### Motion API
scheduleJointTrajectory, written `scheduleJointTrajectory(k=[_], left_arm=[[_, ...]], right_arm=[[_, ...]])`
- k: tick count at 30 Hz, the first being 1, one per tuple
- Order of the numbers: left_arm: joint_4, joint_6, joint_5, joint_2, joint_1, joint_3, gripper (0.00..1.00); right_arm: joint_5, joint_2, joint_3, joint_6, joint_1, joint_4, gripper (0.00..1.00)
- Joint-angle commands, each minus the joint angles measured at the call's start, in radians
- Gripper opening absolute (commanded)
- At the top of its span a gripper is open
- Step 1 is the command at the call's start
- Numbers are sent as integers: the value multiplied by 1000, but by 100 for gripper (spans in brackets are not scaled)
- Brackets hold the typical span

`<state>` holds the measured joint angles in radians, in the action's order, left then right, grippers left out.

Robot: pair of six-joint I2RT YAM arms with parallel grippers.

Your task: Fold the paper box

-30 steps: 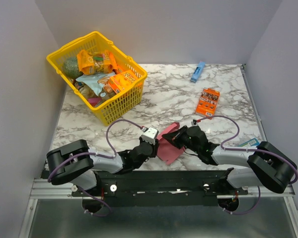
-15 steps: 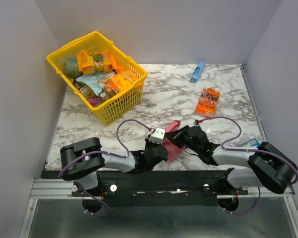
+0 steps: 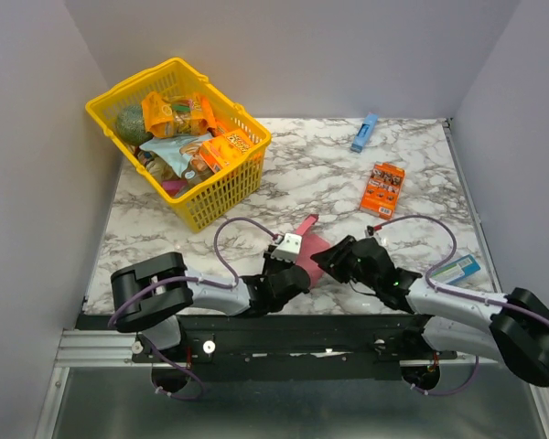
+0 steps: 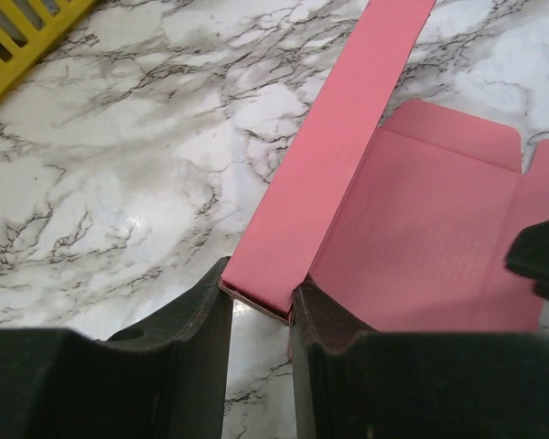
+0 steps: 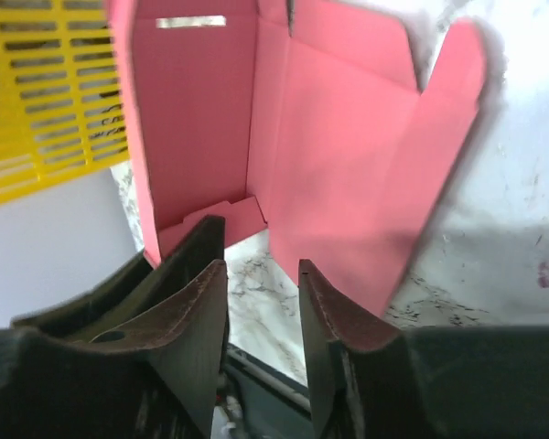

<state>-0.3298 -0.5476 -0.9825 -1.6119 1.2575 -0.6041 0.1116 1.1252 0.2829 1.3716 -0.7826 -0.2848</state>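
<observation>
The paper box [image 4: 421, 238] lay near the counter's [image 3: 329, 178] front edge, one flap pinched in the left tool [image 4: 259, 294]; the right tool [image 5: 261, 265] gaped empty. Held singly, the card might slip or crease.

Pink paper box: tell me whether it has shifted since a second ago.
Yes. The pink paper box has shifted away from the near edge of the table, toward the yellow basket.

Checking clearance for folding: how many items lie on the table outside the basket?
4: pink paper box at near centre, orange box mid-right, blue box at the far edge, teal packet near right. Others may be hidden.
</observation>
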Motion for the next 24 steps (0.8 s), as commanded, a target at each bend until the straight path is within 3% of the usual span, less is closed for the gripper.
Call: scheduleJointTrajectory(k=[1,4,7,9,10,11,14,19,24], left_arm=[[55,54,73,99,-47,49,0],[64,89,262,197,-90,76,0],[93,123,468,325,-131,101,0],[121,158,591,436,-156,116,0],[144,159,719,469,-180,116,0],[187,164,811,498,-235,106,0],[288,205,1046,576,-323,75,0],[429,278,1257,593,-377,15,0],[446,279,1377,557,-379,-5,0]], right_arm=[[88,-189,47,-181,-6,225,59],[158,-296,87,-311,-6,357,75],[227,-418,142,-465,-7,476,85],[227,-476,198,-662,-7,509,85],[208,-491,220,-736,-6,510,85],[151,-502,239,-884,-6,512,85],[35,-521,318,-1111,-6,542,84],[-76,-475,432,-1279,-26,638,80],[20,-404,516,-1362,-174,721,80]])
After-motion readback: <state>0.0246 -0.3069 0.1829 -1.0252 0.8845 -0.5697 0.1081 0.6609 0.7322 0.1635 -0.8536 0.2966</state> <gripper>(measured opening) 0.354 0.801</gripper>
